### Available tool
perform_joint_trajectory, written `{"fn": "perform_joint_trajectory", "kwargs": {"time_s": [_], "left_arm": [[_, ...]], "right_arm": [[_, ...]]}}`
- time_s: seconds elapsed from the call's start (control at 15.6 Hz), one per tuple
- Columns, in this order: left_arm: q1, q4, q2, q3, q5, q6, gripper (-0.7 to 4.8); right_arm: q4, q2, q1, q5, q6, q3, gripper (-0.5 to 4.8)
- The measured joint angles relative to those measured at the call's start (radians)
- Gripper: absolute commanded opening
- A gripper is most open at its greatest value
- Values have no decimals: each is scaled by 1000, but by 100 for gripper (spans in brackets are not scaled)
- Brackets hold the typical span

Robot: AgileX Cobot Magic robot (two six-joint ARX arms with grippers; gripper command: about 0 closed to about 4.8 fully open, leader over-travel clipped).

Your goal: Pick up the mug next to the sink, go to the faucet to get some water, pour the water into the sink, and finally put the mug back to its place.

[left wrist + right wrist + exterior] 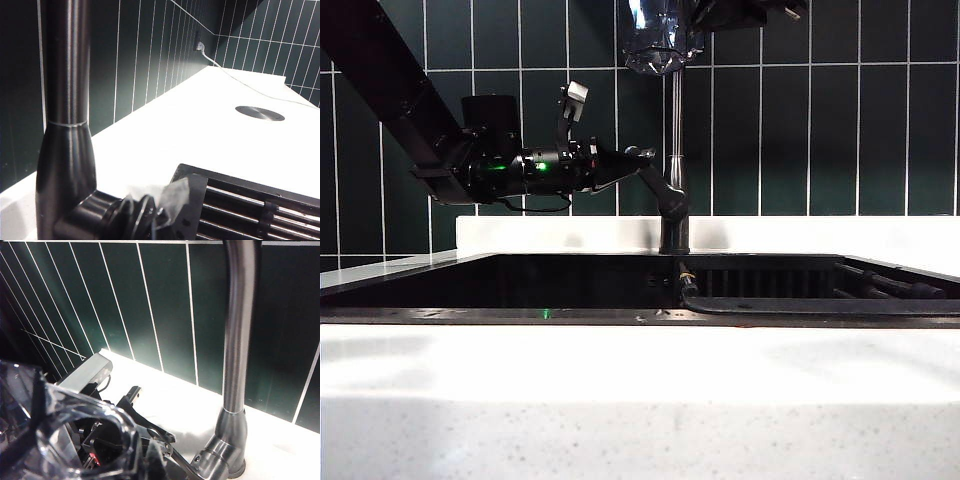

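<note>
High against the tiles hangs the clear faceted mug (662, 40), beside the top of the faucet (676, 130). My right gripper (715, 15) is shut on it, and the mug (75, 425) fills the foreground of the right wrist view. My left gripper (635, 158) reaches in level from the left and is shut on the faucet's lever handle (658, 185). In the left wrist view its fingers (172, 197) sit around the lever (95, 215) beside the dark pipe (65, 100). The black sink (520, 285) lies below both arms.
A black slatted rack (820, 300) lies over the sink's right part. The white speckled countertop (620, 400) runs along the front and behind the faucet. A round metal disc (259, 113) sits in the far counter. A white cable (235, 75) runs to a wall socket.
</note>
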Motion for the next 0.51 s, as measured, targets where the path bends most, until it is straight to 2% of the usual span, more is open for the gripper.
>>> {"fn": "perform_joint_trajectory", "kwargs": {"time_s": [0.51], "left_arm": [[0,13,0,-2,0,-15,-6]], "right_arm": [[-1,0,0,0,0,0,-2]]}}
